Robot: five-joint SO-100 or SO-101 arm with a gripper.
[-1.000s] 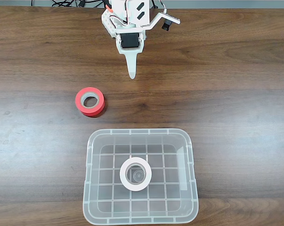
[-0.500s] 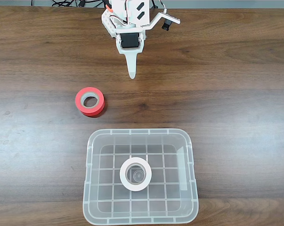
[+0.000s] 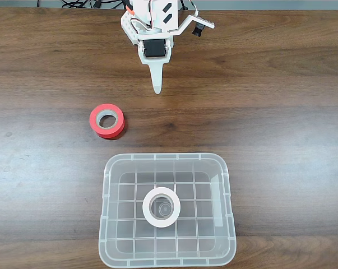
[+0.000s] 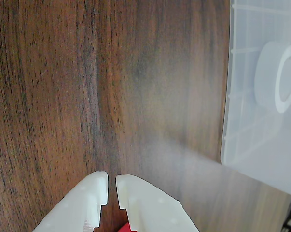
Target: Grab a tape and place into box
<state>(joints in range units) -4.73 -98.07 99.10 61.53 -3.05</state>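
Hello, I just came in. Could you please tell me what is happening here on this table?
A small robot arm is at the far edge of a wooden table. Its gripper is nearly closed and holds nothing. The white tape already lies flat in the middle of the clear box, so the placing looks done. A red-orange tape roll sits on the table beside the box, untouched.

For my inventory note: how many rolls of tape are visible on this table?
2. The small white ring-shaped tape roll lies inside the clear plastic box. The red-orange tape roll with grey core lies on the wooden table, outside the box.
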